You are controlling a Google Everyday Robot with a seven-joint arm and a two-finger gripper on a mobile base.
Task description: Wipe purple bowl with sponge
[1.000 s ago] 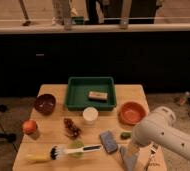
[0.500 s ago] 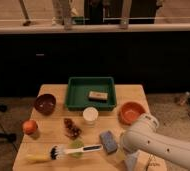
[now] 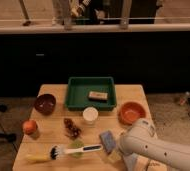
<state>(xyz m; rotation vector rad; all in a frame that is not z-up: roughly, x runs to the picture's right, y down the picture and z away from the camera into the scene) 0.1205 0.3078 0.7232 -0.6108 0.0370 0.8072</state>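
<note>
Arm has swung left, nearly hiding the gripper beside the sponge.

Green tray holds a tan block; orange bowl nearby.

The white arm runs off the bottom and right edges, covering the front right corner of the surface, the near end of the sponge and the gripper, which is hidden somewhere beneath it.
</note>
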